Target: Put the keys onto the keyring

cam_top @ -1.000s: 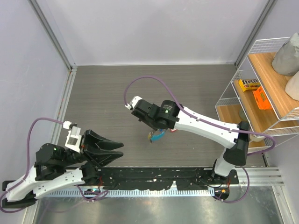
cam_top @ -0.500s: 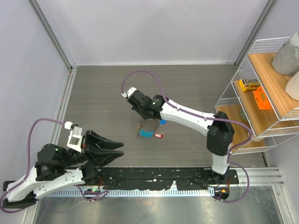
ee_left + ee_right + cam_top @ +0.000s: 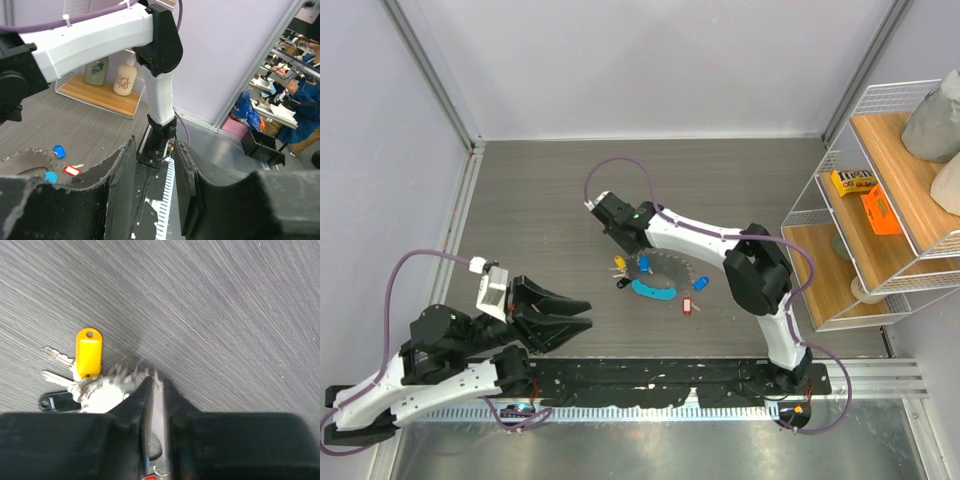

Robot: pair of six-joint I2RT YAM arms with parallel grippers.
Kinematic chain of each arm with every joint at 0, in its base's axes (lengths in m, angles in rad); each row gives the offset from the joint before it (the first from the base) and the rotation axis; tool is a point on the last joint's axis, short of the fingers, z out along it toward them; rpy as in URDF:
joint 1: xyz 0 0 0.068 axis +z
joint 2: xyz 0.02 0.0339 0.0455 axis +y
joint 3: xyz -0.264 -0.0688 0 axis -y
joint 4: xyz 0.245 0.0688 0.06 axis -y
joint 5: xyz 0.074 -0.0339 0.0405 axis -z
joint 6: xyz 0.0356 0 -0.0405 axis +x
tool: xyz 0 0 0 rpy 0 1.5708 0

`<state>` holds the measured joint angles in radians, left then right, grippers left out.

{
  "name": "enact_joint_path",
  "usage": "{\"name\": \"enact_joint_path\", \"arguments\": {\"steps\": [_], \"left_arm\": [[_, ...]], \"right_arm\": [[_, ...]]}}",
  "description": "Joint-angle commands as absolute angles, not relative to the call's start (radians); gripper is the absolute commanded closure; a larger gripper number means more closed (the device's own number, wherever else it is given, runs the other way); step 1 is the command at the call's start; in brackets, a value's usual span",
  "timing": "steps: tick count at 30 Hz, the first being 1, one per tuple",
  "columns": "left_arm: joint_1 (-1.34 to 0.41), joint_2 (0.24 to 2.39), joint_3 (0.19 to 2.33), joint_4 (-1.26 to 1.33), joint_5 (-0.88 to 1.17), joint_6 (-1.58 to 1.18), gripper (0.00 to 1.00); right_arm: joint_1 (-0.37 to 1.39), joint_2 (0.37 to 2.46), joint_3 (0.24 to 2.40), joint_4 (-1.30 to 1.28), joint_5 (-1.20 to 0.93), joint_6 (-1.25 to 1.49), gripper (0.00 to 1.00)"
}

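Observation:
The keyring [image 3: 667, 264], a jagged silvery loop with a light-blue band [image 3: 652, 290], lies on the table at the centre. Keys lie around it: a yellow-tagged one [image 3: 618, 264], two blue ones [image 3: 643, 265] [image 3: 700, 283], a dark one [image 3: 622, 282] and a red one [image 3: 687, 305]. My right gripper [image 3: 638, 248] is just opening over the ring's jagged edge [image 3: 120, 377], low over the table. The yellow tag [image 3: 88, 352] lies just left of the jaws. My left gripper [image 3: 575, 312] is open and empty, apart at the near left [image 3: 155, 185].
A wire shelf [image 3: 880, 210] at the right holds bottles [image 3: 125, 77], an orange box and a yellow box. A black rail [image 3: 650, 385] runs along the near edge, and the right arm's base [image 3: 160, 135] stands on it. Walls close the back and the left.
My right arm swung left and back, and the keyring with its keys, bunched under the gripper before, now lies spread on the table. My left gripper barely moved.

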<state>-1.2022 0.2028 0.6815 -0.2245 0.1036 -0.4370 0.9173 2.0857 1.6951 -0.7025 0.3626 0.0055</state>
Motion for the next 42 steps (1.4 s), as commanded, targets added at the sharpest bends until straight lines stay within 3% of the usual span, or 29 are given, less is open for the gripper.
{"name": "enact_joint_path", "arguments": {"steps": [1, 2, 3, 6, 9, 13, 19, 25, 33, 42], "left_arm": [[-1.201, 0.224, 0.683, -0.232, 0.049, -0.419, 0.58], [-1.203, 0.227, 0.684, -0.233, 0.038, -0.416, 0.58], [-1.203, 0.229, 0.684, -0.236, 0.028, -0.411, 0.56], [-1.203, 0.233, 0.696, -0.253, 0.009, -0.402, 0.52], [-1.201, 0.236, 0.710, -0.265, -0.038, -0.394, 0.48], [-1.203, 0.268, 0.752, -0.320, -0.089, -0.382, 0.28], [-1.203, 0.345, 0.807, -0.367, -0.156, -0.336, 0.00], [-1.203, 0.406, 0.877, -0.458, -0.320, -0.298, 0.00], [-1.203, 0.448, 0.922, -0.494, -0.497, -0.242, 0.00], [-1.203, 0.462, 0.934, -0.483, -0.505, -0.204, 0.00]], "right_arm": [[0.927, 1.965, 1.717, -0.615, 0.354, 0.009, 0.65], [0.925, 1.929, 1.691, -0.601, 0.357, 0.011, 0.60], [0.927, 1.908, 1.675, -0.595, 0.360, 0.018, 0.46], [0.927, 1.778, 1.587, -0.531, 0.376, 0.028, 0.28], [0.927, 1.656, 1.525, -0.509, 0.383, 0.046, 0.15], [0.928, 1.499, 1.418, -0.474, 0.365, 0.067, 0.02], [0.928, 1.251, 1.273, -0.460, 0.431, 0.106, 0.05], [0.928, 1.083, 1.218, -0.543, 0.584, 0.181, 0.05], [0.928, 0.947, 1.178, -0.577, 0.589, 0.178, 0.05], [0.928, 0.894, 1.160, -0.569, 0.483, 0.107, 0.05]]}}
